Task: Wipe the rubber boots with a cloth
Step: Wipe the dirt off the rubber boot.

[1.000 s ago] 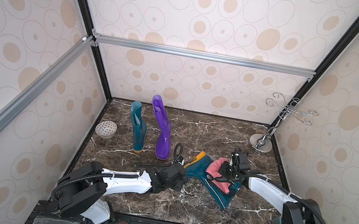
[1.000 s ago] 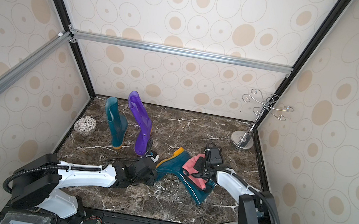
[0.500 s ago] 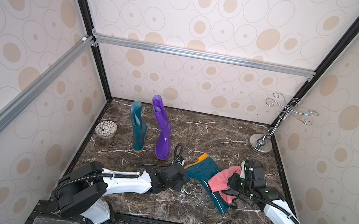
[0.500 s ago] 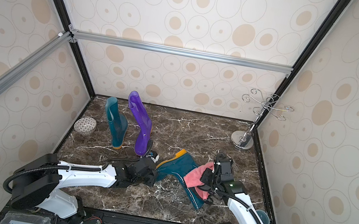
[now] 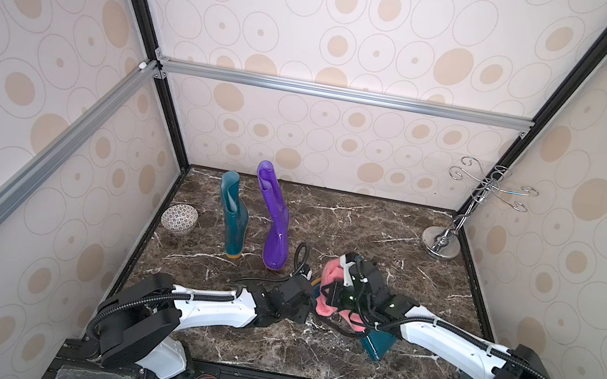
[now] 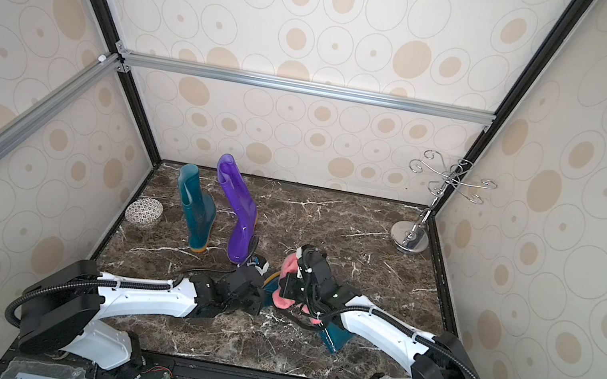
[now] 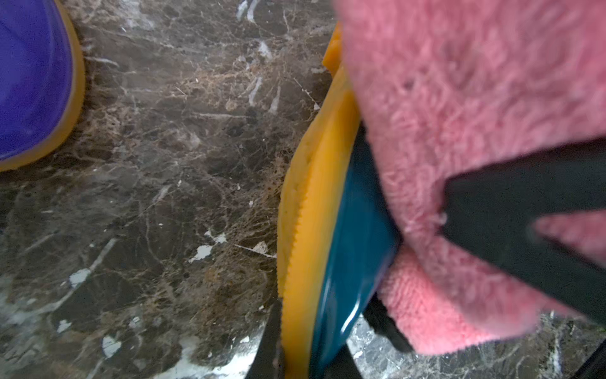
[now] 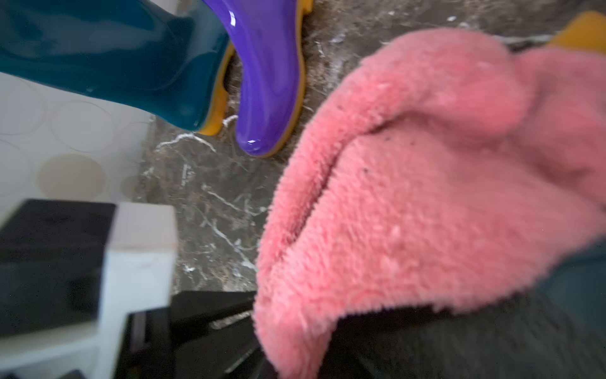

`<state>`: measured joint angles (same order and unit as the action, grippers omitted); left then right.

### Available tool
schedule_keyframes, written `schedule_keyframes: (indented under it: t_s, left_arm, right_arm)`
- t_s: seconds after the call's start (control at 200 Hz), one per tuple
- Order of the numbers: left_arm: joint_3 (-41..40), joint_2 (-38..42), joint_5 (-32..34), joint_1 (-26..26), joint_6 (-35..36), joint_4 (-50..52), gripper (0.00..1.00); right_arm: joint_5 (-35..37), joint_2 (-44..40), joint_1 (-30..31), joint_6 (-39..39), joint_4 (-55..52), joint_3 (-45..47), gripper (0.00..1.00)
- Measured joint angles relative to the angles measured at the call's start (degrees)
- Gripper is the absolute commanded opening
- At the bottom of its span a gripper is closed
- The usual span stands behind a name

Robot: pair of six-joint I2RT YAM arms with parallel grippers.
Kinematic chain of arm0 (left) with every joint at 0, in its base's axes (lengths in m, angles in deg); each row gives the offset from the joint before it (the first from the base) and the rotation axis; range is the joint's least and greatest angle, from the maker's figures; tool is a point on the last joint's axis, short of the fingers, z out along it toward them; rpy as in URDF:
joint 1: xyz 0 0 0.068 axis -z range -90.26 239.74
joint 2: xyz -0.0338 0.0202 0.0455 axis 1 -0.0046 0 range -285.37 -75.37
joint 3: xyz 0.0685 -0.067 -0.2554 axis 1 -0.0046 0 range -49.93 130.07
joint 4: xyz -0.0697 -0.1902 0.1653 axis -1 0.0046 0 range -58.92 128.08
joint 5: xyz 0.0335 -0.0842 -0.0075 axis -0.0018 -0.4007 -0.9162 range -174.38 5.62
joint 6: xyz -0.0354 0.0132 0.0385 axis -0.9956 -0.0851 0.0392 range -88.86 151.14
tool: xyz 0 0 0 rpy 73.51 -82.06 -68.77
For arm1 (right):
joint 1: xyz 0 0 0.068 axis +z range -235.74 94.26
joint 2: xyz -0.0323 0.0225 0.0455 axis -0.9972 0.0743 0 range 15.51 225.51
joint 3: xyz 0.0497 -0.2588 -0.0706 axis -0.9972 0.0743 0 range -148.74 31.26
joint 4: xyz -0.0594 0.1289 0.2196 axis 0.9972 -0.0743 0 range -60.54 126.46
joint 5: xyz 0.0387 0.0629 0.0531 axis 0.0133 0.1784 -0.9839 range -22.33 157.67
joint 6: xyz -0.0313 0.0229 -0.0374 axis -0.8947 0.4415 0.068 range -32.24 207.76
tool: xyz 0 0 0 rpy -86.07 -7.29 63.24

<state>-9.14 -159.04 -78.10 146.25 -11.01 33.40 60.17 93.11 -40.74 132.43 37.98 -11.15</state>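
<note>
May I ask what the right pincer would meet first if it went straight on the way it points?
Probably the foot of the lying teal boot beneath the pink cloth that the right pincer grips; otherwise the table; depth unclear.

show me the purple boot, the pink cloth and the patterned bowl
purple boot point(image 5: 277, 211): in a top view, middle of the shaft
pink cloth point(image 8: 426, 197): right wrist view, fluffy middle
patterned bowl point(image 5: 179, 219): in a top view, its patterned surface
</note>
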Motion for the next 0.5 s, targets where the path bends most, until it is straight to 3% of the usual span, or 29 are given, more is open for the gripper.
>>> schedule_keyframes:
  t_s: [0.335,0.5]
  left_arm:
    - [0.0,0.0,-0.2,0.0,0.0,-0.07,0.0]
    - [0.0,-0.02,-0.44,0.0,0.0,-0.02,0.0]
  right_arm:
    - [2.21,1.27,0.94,4.68,10.97,7.13,0.0]
    - [4.68,-2.23,3.78,5.35,11.76,11.19,0.0]
